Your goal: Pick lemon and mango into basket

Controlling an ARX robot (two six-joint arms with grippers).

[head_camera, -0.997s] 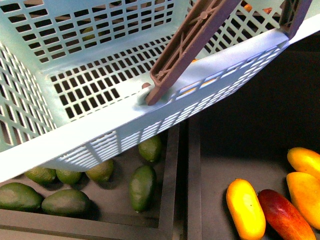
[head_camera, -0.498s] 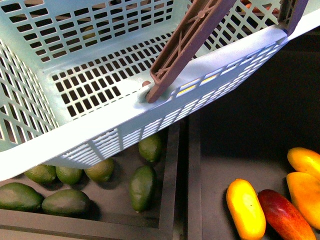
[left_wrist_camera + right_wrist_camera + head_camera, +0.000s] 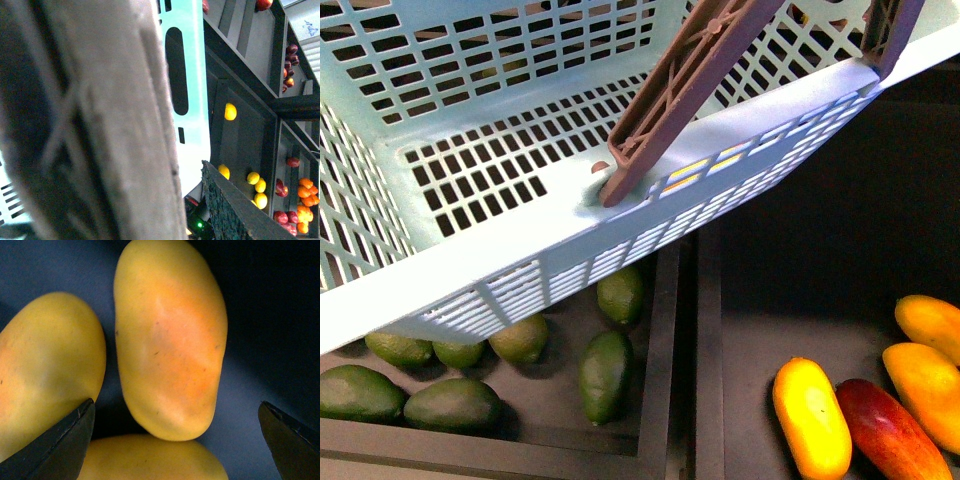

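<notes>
The pale turquoise basket (image 3: 520, 270) hangs tilted across the top of the front view, above the bins, and its lattice floor shows no fruit. Its brown handle (image 3: 690, 90) fills the left wrist view (image 3: 100, 125), where my left gripper (image 3: 192, 205) is shut on it. One dark finger (image 3: 235, 210) shows beside the handle. Several lemons (image 3: 230, 111) lie in a dark bin beyond. My right gripper (image 3: 176, 404) is open just above a yellow-orange mango (image 3: 170, 340), one fingertip (image 3: 65, 440) on each side. Four mangoes (image 3: 810, 418) show in the front view.
Several green avocados (image 3: 605, 375) lie in the left bin under the basket. A raised divider (image 3: 685, 340) separates it from the mango bin. A dark red mango (image 3: 890, 430) lies among the yellow ones. Shelves with red and orange fruit (image 3: 305, 192) stand behind the lemons.
The basket has shifted slightly up and to the left in the front view. One yellow-orange mango at the right edge has moved slightly left; the other fruit in the bins has not moved.
</notes>
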